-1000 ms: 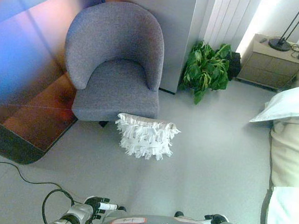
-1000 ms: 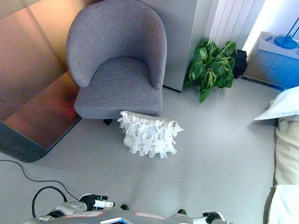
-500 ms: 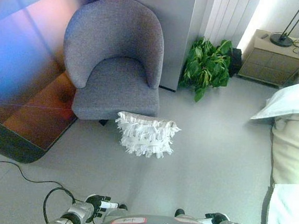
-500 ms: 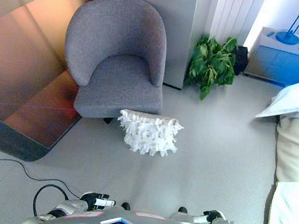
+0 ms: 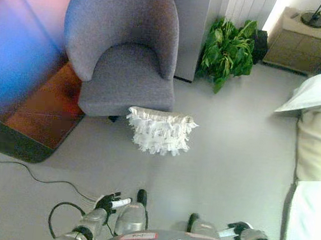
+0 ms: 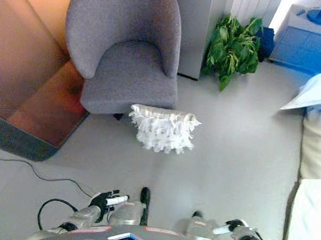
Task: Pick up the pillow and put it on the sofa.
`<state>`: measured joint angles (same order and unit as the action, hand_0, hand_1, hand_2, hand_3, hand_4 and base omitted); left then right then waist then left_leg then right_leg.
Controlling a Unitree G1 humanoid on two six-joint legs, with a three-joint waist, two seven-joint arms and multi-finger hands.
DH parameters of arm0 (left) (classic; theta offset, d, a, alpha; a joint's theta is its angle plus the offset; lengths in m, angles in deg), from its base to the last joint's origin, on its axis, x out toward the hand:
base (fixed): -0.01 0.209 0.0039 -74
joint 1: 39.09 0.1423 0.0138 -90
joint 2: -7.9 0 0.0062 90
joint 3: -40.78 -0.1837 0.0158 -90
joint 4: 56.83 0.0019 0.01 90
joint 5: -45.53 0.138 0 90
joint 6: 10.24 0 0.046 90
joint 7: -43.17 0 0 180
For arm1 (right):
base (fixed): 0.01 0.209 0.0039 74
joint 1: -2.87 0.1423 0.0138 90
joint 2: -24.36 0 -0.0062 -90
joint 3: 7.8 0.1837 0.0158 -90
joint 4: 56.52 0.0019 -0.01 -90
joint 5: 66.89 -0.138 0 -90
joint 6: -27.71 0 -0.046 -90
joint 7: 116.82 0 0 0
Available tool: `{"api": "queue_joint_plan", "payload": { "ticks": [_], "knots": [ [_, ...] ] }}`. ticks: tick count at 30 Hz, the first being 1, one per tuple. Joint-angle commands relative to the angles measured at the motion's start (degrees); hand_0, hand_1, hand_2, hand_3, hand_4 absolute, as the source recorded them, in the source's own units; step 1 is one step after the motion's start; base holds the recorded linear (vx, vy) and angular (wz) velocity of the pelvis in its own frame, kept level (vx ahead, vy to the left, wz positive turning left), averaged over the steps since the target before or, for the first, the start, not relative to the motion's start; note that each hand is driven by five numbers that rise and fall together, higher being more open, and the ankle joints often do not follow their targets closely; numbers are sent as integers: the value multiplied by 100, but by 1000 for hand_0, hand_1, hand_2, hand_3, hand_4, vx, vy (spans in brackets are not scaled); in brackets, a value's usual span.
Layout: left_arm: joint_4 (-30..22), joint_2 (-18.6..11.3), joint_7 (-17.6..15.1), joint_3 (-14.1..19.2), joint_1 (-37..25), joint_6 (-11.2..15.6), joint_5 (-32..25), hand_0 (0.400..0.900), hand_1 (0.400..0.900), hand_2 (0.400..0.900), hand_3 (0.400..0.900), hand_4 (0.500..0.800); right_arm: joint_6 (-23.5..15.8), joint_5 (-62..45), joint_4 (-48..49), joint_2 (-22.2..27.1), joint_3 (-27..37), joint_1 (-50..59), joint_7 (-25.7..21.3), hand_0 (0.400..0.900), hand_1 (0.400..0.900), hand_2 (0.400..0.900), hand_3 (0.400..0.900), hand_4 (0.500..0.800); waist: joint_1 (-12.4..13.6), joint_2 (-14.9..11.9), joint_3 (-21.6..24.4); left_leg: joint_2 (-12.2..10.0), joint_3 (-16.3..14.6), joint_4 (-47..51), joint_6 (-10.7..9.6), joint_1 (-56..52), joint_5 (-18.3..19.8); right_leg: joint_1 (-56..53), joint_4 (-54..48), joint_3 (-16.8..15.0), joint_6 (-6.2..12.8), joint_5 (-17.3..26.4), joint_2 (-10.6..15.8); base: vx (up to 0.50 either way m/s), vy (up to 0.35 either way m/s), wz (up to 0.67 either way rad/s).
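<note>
A white fringed pillow [image 5: 159, 131] lies on the grey floor, leaning against the front edge of a grey tub armchair [image 5: 123, 66]. My left hand [image 5: 108, 203] hangs low at the bottom left with its fingers relaxed and empty, well short of the pillow. My right hand [image 5: 242, 231] hangs at the bottom right, also empty with relaxed fingers. Both hands also show in the right eye view, the left hand [image 6: 106, 199] and the right hand [image 6: 233, 228].
A green potted plant [image 5: 230, 46] stands behind and right of the chair, beside a wooden nightstand [image 5: 302, 42]. A bed with white pillow and bedding [image 5: 316, 145] runs along the right edge. A dark-edged rug or platform [image 5: 25, 125] lies at the left.
The whole view has shifted down and closer to the chair and pillow, so the camera has moved. Both hands stay low and empty.
</note>
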<state>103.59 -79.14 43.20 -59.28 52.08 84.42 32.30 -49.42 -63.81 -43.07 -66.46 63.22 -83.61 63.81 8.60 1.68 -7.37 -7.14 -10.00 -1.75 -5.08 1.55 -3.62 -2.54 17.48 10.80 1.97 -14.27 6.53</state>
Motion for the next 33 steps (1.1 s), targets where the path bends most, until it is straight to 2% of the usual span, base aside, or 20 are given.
{"api": "queue_joint_plan", "payload": {
  "ticks": [1, 2, 4, 5, 6, 7, 8, 10, 11, 13, 16, 18, 19, 20, 23, 24, 26, 28, 31, 33],
  "knots": [
    [245, 118, -121, 69, 137, 147, -180, 900, 900, 900, 900, 800, -247, 277, 28, 176, 20, 182, -144, 900, 900, 900, 900, 800, 193, -2, 26, -158, 59, 512, -233, 1500, -890, -1731, -1586, -254, 302, 121, 36, 604, 296, -51],
    [295, 146, -99, 214, 153, 150, -249, 900, 900, 900, 900, 800, -264, 404, -34, 81, 37, 203, -192, 900, 900, 900, 900, 800, 232, -49, 131, -125, 92, 500, -137, 1392, -757, -1863, -1437, -296, 431, 91, 199, 588, 290, -40],
    [346, 98, -112, 288, 84, 106, -206, 900, 900, 900, 900, 800, -293, 415, -82, -27, 106, 158, -263, 900, 900, 900, 900, 800, 240, -141, 239, -32, 133, 84, 14, 1363, -607, -1975, -1084, -360, 552, 115, 388, 613, 304, -21],
    [363, 51, -128, 284, 48, 94, -122, 900, 900, 900, 900, 800, -281, 464, -61, -53, 161, 116, -287, 900, 900, 900, 900, 800, 234, -257, 280, 132, 205, -100, 138, 1389, -495, -1980, -830, -383, 649, 445, 576, 514, 267, 3],
    [354, -14, -122, 246, -4, 50, -73, 900, 900, 900, 900, 800, -249, 598, -22, -78, 194, 77, -272, 900, 900, 900, 900, 800, 224, -353, 343, 243, 195, -161, 272, 1354, -402, -1863, -490, -411, 732, 956, 761, 490, 270, 16],
    [359, -82, -66, 199, -89, -29, -77, 900, 900, 900, 900, 800, -260, 641, 3, -94, 190, 32, -251, 900, 900, 900, 900, 800, 197, -371, 404, 272, 137, -125, 381, 1265, -324, -1693, -165, -403, 786, 1330, 861, 517, 301, 34],
    [358, -174, 10, 127, -195, -160, -120, 900, 900, 900, 900, 800, -305, 661, 40, -112, 176, -16, -262, 900, 900, 900, 900, 800, 135, -423, 441, 402, 107, -16, 495, 1080, -274, -1423, 332, -390, 835, 1668, 1008, 480, 293, 37],
    [361, -240, 45, 11, -293, -267, -123, 900, 900, 900, 900, 800, -370, 593, 116, -94, 155, -51, -335, 900, 900, 900, 900, 800, 81, -331, 472, 470, 129, 153, 598, 841, -217, -934, 1007, -427, 768, 1926, 1038, 435, 260, 30],
    [345, -269, 44, -22, -316, -325, -115, 900, 900, 900, 900, 800, -376, 573, 163, -93, 133, -46, -376, 900, 900, 900, 900, 800, 33, -343, 452, 519, 60, 218, 617, 717, -183, -716, 1178, -374, 735, 1880, 1107, 318, 148, 19],
    [318, -322, 34, -127, -375, -410, -193, 900, 900, 900, 900, 800, -372, 531, 260, -110, 42, 21, -417, 900, 900, 900, 900, 800, -22, -345, 419, 535, 16, 307, 632, 605, -149, -408, 899, -259, 672, 1665, 935, 267, 1, 12],
    [285, -379, 15, -209, -518, -466, -156, 900, 900, 900, 900, 800, -455, 650, 332, -149, -70, 193, -597, 900, 900, 900, 900, 800, -111, -339, 267, 443, -116, 375, 556, 420, -91, 220, 7, 129, 626, 1397, 641, 159, -143, 4],
    [263, -406, -5, -230, -593, -460, -183, 900, 900, 900, 900, 800, -511, 810, 417, -140, -151, 288, -754, 900, 900, 900, 900, 800, -190, -358, 133, 404, -116, 418, 499, 311, 7, 794, -454, 228, 640, 1665, 582, 97, -212, 19],
    [237, -446, -7, -259, -638, -426, -208, 900, 900, 900, 900, 800, -548, 918, 452, -119, -194, 342, -886, 900, 900, 900, 900, 800, -289, -381, 25, 410, -18, 465, 488, 251, 96, 1148, -736, 89, 661, 1839, 520, 75, -180, 30],
    [237, -446, -6, -257, -641, -426, -208, 900, 900, 900, 900, 800, -548, 919, 450, -120, -193, 345, -887, 900, 900, 900, 900, 800, -287, -379, 38, 403, -20, 458, 487, 274, 92, 1162, -752, 89, 657, 1857, 512, 29, -148, 43],
    [175, -550, -21, -299, -764, -270, -273, 900, 900, 900, 900, 800, -645, 1327, 526, -5, -239, 460, -1448, 900, 900, 900, 900, 800, -454, -476, -215, 430, 173, 333, 494, 326, 385, 1676, -1190, -237, 731, 2198, 570, 33, -199, 63],
    [159, -585, -30, -281, -798, -196, -361, 900, 900, 900, 900, 800, -535, 1564, 542, 53, -291, 530, -1673, 900, 900, 900, 900, 800, -481, -534, -298, 470, 269, 119, 508, 410, 549, 1774, -1228, -343, 767, 2291, 617, 28, -227, 56],
    [138, -564, -81, -302, -856, -140, -487, 900, 900, 900, 900, 800, -551, 1840, 569, 164, -333, 607, -2008, 900, 900, 900, 900, 800, -484, -589, -415, 534, 472, -409, 567, 664, 775, 1839, -1106, -453, 790, 2149, 653, 97, -212, 59],
    [56, -496, -199, -311, -755, -83, -523, 900, 900, 900, 900, 800, -403, 2147, 728, 296, -438, 672, -2212, 900, 900, 900, 900, 800, -391, -623, -486, 531, 657, -961, 531, 904, 900, 1747, -917, -328, 795, 2009, 751, 159, -200, 44],
    [7, -538, -121, -350, -782, -55, -397, 900, 900, 900, 900, 800, -405, 2120, 896, 409, -601, 940, -2498, 900, 900, 900, 900, 800, -239, -593, -639, 380, 817, -1069, 424, 1175, 819, 1783, -757, -138, 813, 1874, 804, 55, -187, 32],
    [-10, -548, -27, -443, -852, -97, -521, 900, 900, 900, 900, 800, -429, 1959, 969, 484, -673, 1202, -2822, 900, 900, 900, 900, 800, -172, -514, -740, 354, 924, -1052, 350, 1346, 741, 1941, -695, -45, 825, 1836, 840, -44, -84, 43]
  ]
}}
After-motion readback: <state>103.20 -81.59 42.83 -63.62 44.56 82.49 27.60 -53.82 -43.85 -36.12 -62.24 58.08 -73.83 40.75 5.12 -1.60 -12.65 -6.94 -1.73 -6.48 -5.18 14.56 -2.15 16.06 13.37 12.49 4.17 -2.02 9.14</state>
